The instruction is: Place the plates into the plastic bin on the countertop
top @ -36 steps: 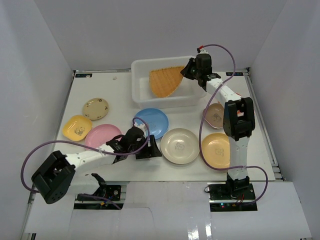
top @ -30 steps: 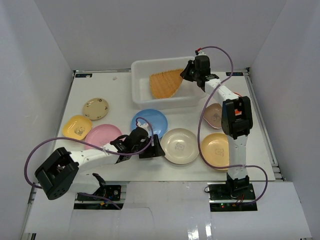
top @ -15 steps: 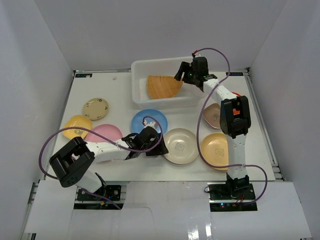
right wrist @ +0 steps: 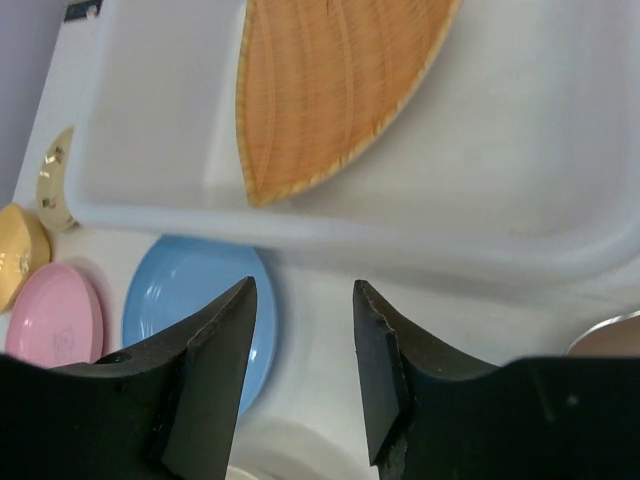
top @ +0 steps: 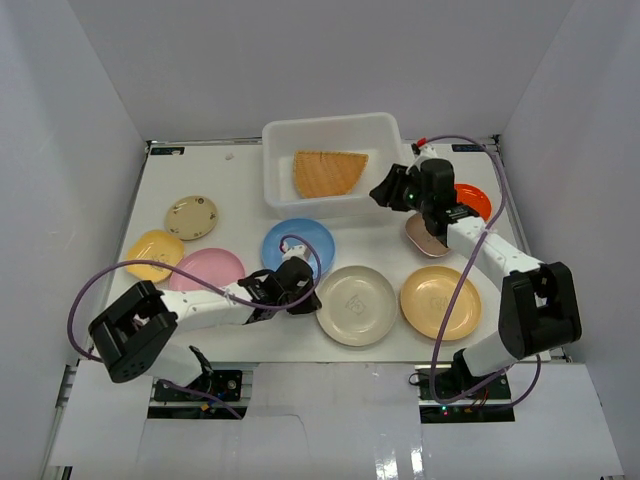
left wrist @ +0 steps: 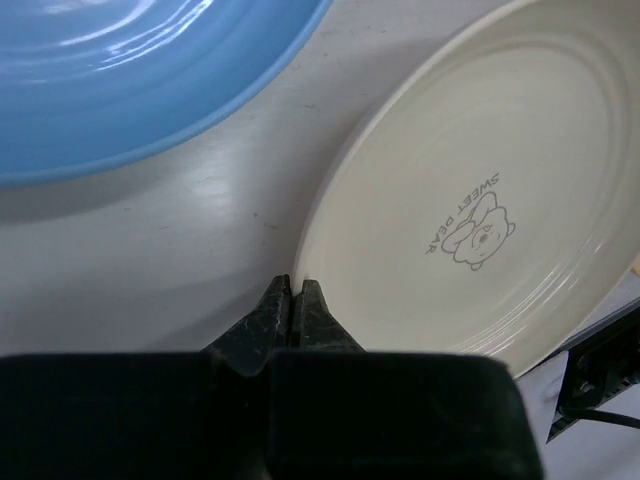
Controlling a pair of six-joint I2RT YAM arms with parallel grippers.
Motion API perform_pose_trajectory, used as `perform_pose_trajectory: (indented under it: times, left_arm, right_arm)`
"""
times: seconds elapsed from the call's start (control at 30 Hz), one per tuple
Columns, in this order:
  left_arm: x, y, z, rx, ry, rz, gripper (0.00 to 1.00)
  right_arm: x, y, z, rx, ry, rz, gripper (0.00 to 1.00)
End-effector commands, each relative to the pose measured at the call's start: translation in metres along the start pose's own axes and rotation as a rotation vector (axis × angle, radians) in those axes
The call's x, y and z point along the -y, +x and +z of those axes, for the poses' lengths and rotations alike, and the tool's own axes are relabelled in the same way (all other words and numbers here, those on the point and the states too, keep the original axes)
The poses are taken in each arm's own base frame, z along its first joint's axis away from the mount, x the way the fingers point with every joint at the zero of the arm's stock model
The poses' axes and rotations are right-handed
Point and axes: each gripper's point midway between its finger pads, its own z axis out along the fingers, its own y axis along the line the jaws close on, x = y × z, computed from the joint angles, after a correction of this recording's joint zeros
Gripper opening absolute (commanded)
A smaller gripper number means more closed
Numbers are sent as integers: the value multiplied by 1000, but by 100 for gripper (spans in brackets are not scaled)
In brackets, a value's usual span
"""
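The white plastic bin stands at the back of the countertop with the wicker tray lying flat inside. My left gripper is shut on the left rim of the cream plate; the left wrist view shows that rim pinched between the jaw tips, with the cream plate to the right. Hovering by the bin's front right corner, my right gripper is open and empty. Its wrist view looks down between the fingers at the bin wall and the tray.
The blue plate lies just behind the left gripper. Pink, yellow and beige plates sit at the left. A peach plate, a brown plate partly under the right arm, and an orange plate are on the right.
The right gripper let go of the wicker tray, which now lies in the bin, and pulled back to the bin's front right corner. The left gripper shut on the cream plate's rim.
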Motion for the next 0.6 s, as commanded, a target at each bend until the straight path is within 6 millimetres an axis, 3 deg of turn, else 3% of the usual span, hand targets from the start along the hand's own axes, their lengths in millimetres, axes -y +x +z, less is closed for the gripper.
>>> perform_pose_trajectory:
  times: [0.0, 0.1, 0.23, 0.33, 0.47, 0.57]
  left_arm:
    - [1, -16, -23, 68, 4, 28, 0]
    - [9, -28, -50, 115, 36, 32, 0]
    - [15, -51, -93, 212, 64, 20, 0]
    - [18, -78, -134, 323, 65, 10, 0]
    - [17, -115, -191, 478, 41, -16, 0]
    - [10, -132, -217, 562, 7, -28, 0]
  right_arm:
    - [-12, 38, -8, -53, -63, -56, 49]
    - [-15, 68, -11, -135, -71, -105, 49]
    - [-29, 81, -5, -184, -129, -130, 58]
    - [-42, 101, 6, -231, -150, -154, 64]
    - [-51, 133, 28, -296, -171, -140, 65]
    - [-58, 151, 41, -332, -173, -135, 64]
